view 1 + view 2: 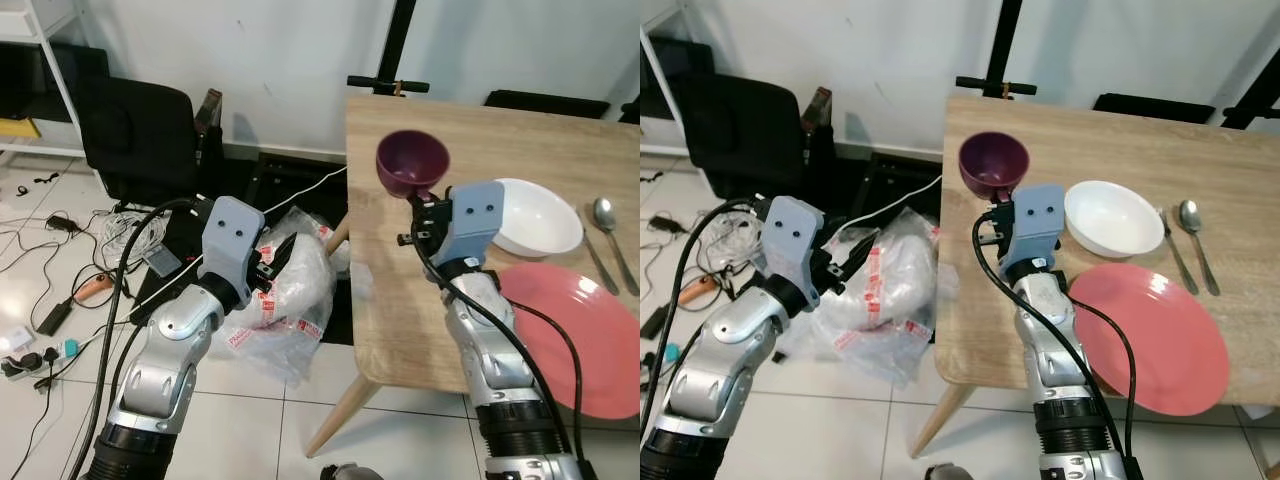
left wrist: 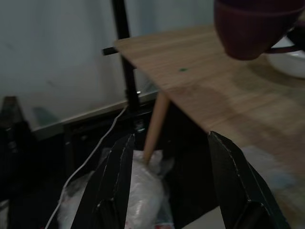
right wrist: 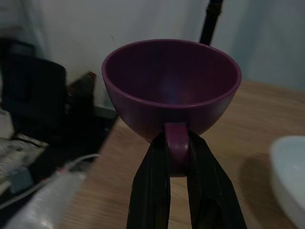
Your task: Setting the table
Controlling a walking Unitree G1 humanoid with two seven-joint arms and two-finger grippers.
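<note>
1. A purple cup is held above the wooden bench, near its far left corner, clear of the surface.
2. The cup is carried nearly upright with its mouth turned up and tipped slightly toward the robot; its handle points down toward the right arm's wrist.
3. The right pincer is closed on that handle, one black finger pressed against each side of it, as seen in the right wrist view.
4. A white bowl is seen resting mouth up on the bench, just to the right of the cup and lower than it.
5. A pink plate lies flat on the bench, nearer the robot than the bowl and touching or almost touching its near rim.
6. A spoon and a second piece of cutlery are laid side by side to the right of the bowl, their long axes running from the far side toward the robot, with the spoon's bowl at the far end.
7. The left pincer is held off the bench's left edge, over a plastic bag on the tiled floor; its fingers are spread apart with nothing between them.
</note>
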